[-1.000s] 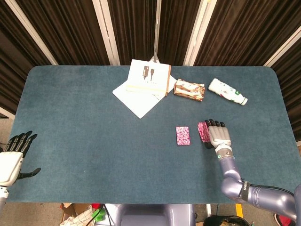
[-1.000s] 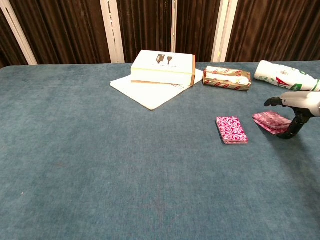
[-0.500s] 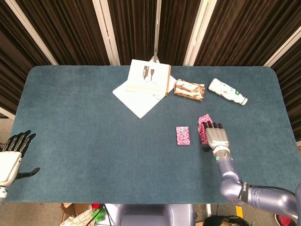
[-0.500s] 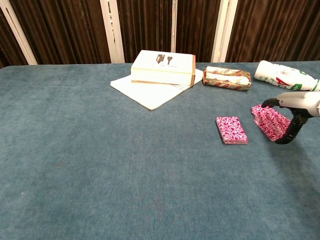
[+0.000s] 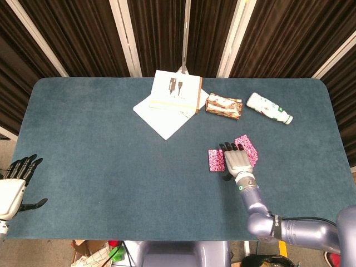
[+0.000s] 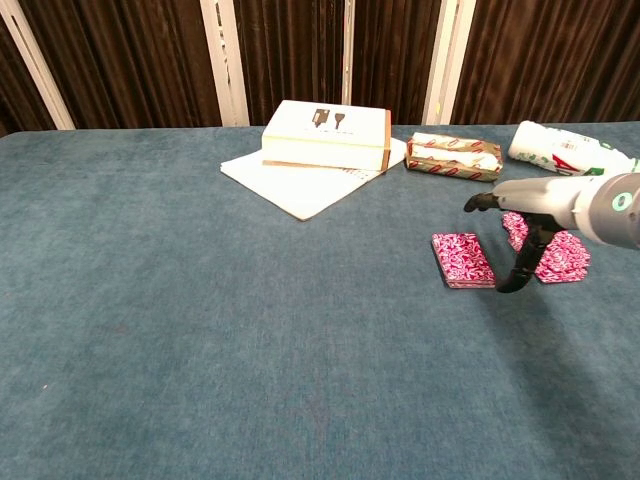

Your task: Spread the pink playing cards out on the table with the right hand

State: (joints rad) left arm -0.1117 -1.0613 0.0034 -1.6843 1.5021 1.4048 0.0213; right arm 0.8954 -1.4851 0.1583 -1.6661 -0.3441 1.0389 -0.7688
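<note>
A squared deck of pink playing cards [image 5: 215, 160] [image 6: 461, 259] lies right of the table's middle. Just to its right, a second batch of pink cards [image 5: 248, 147] [image 6: 556, 252] lies fanned out flat. My right hand [image 5: 236, 161] [image 6: 528, 212] is stretched out flat between the two, its fingers reaching over the deck's right edge and its thumb pointing down at the cloth. It holds nothing. My left hand [image 5: 14, 187] hangs with fingers apart over the table's near left corner, seen only in the head view.
A white box [image 5: 178, 92] [image 6: 328, 134] rests on a sheet of paper [image 5: 162, 121] at the back. To its right lie a wrapped snack pack [image 5: 224, 105] [image 6: 453, 155] and a white bottle [image 5: 268, 108] [image 6: 562, 150] on its side.
My right hand has slid left, off the fanned cards and toward the squared deck. The fanned cards are still partly hidden by the hand but now lie spread wider. The left hand has barely moved.
</note>
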